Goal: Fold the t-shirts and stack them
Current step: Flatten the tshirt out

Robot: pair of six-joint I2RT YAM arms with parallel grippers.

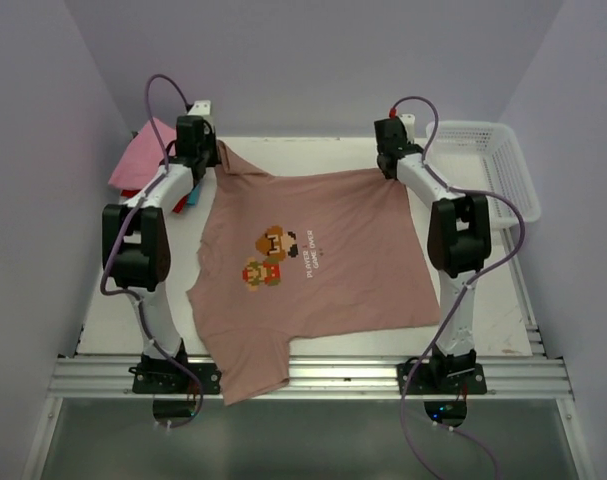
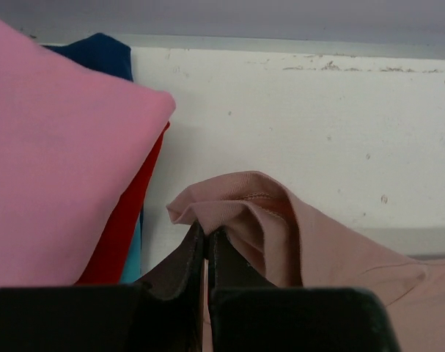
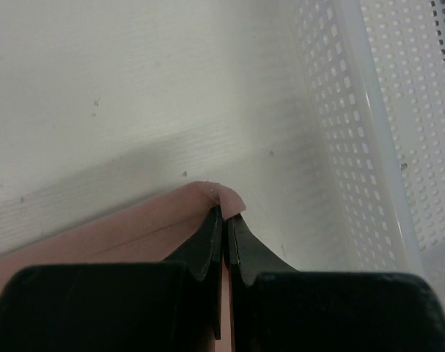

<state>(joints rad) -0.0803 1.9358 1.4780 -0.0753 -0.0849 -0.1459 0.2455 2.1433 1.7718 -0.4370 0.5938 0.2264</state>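
A dusty-pink t-shirt (image 1: 313, 270) with pixel-art figures and white text lies spread on the table, one sleeve hanging over the near edge. My left gripper (image 1: 215, 152) is shut on its far-left sleeve; in the left wrist view the cloth (image 2: 295, 235) bunches at the gripper (image 2: 207, 233). My right gripper (image 1: 386, 165) is shut on the shirt's far-right corner, and in the right wrist view the hem (image 3: 119, 227) folds over the closed gripper (image 3: 223, 214). Folded t-shirts, bright pink (image 2: 53, 169) over red (image 2: 123, 235) and blue (image 2: 101, 53), are stacked at the far left (image 1: 143, 160).
A white plastic lattice basket (image 1: 488, 170) stands at the far right of the table, close beside my right gripper; its wall (image 3: 354, 125) fills the right of the right wrist view. The white table (image 1: 113, 320) ends in a metal rail (image 1: 323, 378) at the near edge.
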